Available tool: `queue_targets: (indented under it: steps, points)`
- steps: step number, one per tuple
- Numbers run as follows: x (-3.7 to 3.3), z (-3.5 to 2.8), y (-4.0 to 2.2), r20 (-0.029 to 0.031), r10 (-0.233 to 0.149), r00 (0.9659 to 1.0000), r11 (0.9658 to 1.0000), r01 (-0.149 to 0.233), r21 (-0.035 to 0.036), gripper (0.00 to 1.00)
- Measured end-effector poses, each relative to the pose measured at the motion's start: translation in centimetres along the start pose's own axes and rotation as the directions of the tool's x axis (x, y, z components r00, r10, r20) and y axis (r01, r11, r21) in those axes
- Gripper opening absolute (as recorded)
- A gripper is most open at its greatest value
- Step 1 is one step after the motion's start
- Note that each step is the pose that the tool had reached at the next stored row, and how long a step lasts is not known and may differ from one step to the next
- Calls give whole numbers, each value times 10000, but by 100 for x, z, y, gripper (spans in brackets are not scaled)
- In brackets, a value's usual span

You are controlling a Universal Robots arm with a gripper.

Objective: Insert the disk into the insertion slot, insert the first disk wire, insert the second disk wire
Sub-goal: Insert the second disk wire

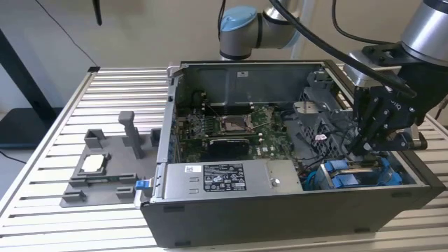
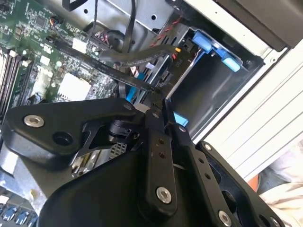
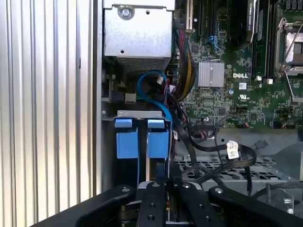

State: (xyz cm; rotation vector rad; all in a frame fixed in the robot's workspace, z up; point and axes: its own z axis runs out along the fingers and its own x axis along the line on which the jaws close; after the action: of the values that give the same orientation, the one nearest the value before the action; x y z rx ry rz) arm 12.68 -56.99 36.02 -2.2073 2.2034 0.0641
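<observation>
**A:** Going across the exterior view from its left, what was on the bench?

**B:** A grey fixture plate (image 1: 98,176) with upright posts lay on the slatted aluminium table (image 1: 42,157), just beside the open computer case (image 1: 280,220). Inside the case lay the green motherboard (image 1: 231,131), with the silver power-supply box (image 1: 231,181) along the near wall. At the exterior view's right sat the insertion slot (image 1: 360,173), the dark drive cage with blue plastic tabs, in the near corner of the case.

**B:** The gripper (image 1: 365,149) hung directly over that cage, its tips down at the cage's edge.

**A:** Open or closed?

**B:** Closed, or nearly so. In the second wrist view the two fingers (image 2: 158,142) stood pressed close together, their tips at a black flat cable (image 2: 142,54) running toward the cage. Whether they pinched a connector I could not tell; the tips hid it.

**A:** And the disk?

**B:** I could not pick it out on its own. In the first wrist view the blue tabs (image 3: 142,137) sat at the cage mouth with a blue cable (image 3: 151,90) looping behind them, so I judged the work had reached the wires, though that is a guess.

**A:** How should it have been done well?

**B:** Keep the plug square to its socket, press straight along the socket's axis, and hold the loose black cables (image 3: 222,163) clear of the fingers so nothing snagged or bent.
</observation>
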Motion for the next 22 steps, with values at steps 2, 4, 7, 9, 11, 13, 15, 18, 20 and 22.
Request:
queue_targets:
  steps: [2, 4, 7, 9, 11, 13, 15, 18, 20, 22]
  points:
    - [13, 14, -11, 0, 31, 10000, 10000, -31, 2, 16]
    - [19, 27, -19, 1, 74, 10000, 10000, -74, 4, 16]
    - [22, 42, -24, 0, 134, 9999, 9999, -134, 6, 16]
    - [22, 47, -26, 0, 165, 9999, 9999, -165, 8, 16]
    - [23, 56, -27, 4, 250, 9997, 9997, -250, 11, 16]
    - [23, 65, -28, 7, 467, 9989, 9989, -467, 21, 16]
    - [23, 70, -29, 8, 658, 9978, 9978, -658, 29, 16]
    - [24, 72, -28, 9, 720, 9974, 9974, -720, 32, 16]
    - [24, 74, -28, 11, 726, 9974, 9974, -726, 32, 16]
    - [23, 79, -29, 13, 726, 9974, 9974, -726, 38, 16]
